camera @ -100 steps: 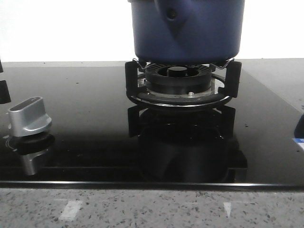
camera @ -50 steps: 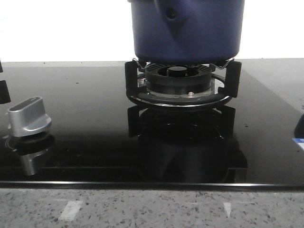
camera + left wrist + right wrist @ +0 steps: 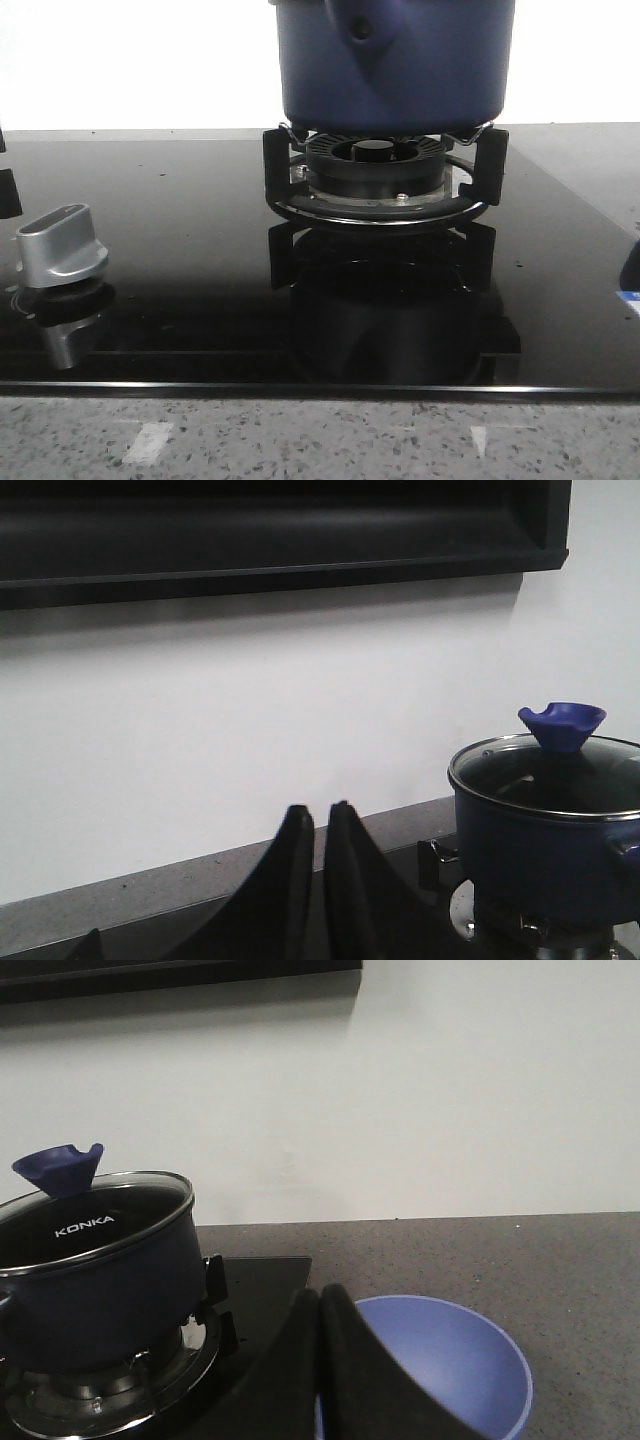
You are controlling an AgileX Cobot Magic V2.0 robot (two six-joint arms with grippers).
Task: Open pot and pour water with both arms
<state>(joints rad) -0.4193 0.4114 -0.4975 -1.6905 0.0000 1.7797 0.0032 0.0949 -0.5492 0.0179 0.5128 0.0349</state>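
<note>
We face a glossy black glass cooktop set into a speckled stone counter, with a plain white wall behind. At the far left of the front view stands a silver control knob, mirrored in the glass. Our left gripper shows only in its own wrist view, fingers pressed nearly together with a thin slit between them and nothing held, well apart from the pot.

At centre the pot sits on the black burner ring and its prongs. The glass lid is still on, topped by a flared blue knob. We judge the pot heavy if water is inside, stiff, and the matte wall fairly grippy; the lid is glass and would not forgive a drop. The flared knob is the natural hold for lifting the lid, and the side handle mount for tilting.

Our right gripper has its fingers closed against each other, empty, just beside a blue bowl on the counter, to the right of the pot.
</note>
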